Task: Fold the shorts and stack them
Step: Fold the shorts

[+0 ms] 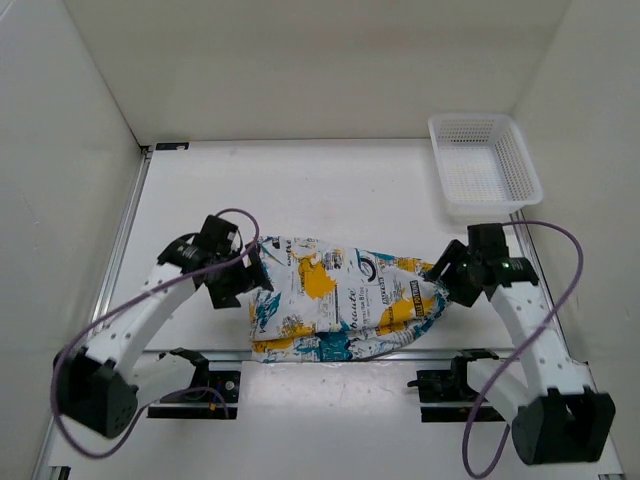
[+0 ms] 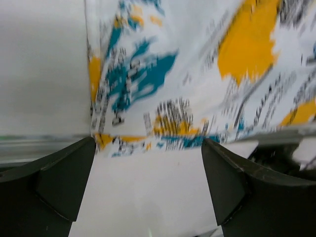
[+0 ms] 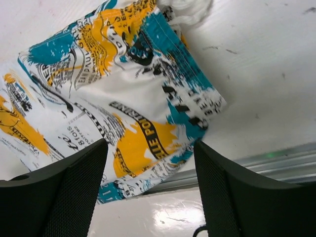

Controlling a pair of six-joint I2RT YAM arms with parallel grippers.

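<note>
One pair of shorts (image 1: 345,300) lies bunched (lettering mostly illegible).

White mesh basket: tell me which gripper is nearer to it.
Right. The right gripper sits just on the near side of the basket, at the right end of the shorts. The left gripper is across the table at their left end, much farther away.
</note>
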